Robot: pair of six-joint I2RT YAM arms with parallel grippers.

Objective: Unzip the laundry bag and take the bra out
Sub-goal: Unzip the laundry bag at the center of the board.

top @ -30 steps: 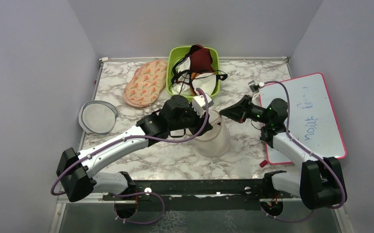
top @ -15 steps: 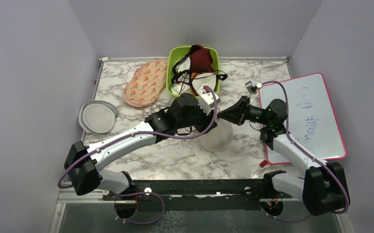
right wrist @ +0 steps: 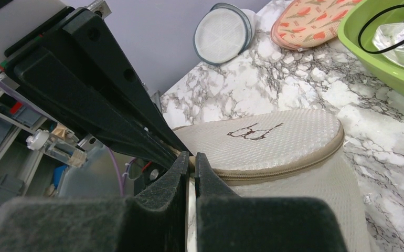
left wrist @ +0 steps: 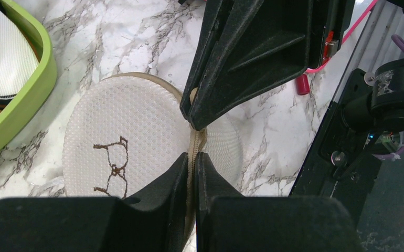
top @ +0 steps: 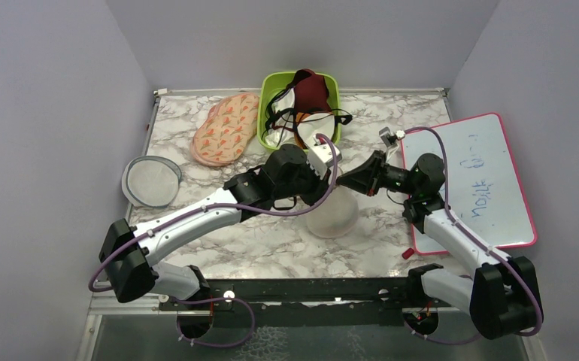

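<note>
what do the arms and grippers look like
The left arm and right arm match: white link shells, black joints and bases, a purple cable looping along each. The left gripper and right gripper are matte black, with two wedge-shaped fingers tapering to narrow tips.

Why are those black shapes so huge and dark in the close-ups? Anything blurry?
Left wrist view: the left gripper sits close to the lens, so it looms dark; the laundry bag is sharp. Right wrist view: the right gripper looms likewise, zip crisp, room at left softer. Top view: even light, faint shadows.
</note>
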